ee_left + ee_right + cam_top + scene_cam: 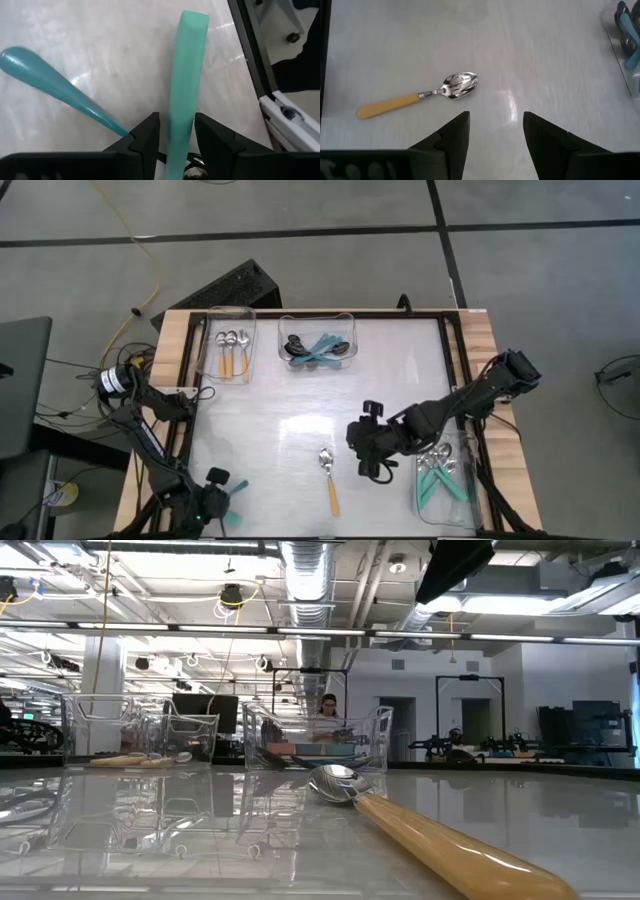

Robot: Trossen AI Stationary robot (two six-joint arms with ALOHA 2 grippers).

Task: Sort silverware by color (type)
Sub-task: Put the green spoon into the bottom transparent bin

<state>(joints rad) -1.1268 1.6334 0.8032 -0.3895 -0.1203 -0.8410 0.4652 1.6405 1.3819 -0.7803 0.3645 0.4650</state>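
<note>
Orange-handled and shiny-bowled, a lone spoon (417,96) lies flat on the white worktop (290,420) just ahead of the right gripper (493,131), whose fingers (451,135) stand apart with nothing between them. At the worktop's near left corner, the left gripper (176,137) has its fingers (146,137) part open around a teal handle (185,75); a second teal handle (55,82) juts out beside them. Other spoons sit sorted in clear bins (orange (232,352) far-left, mixed (318,348) far-middle, teal (440,475) beside the right arm).
</note>
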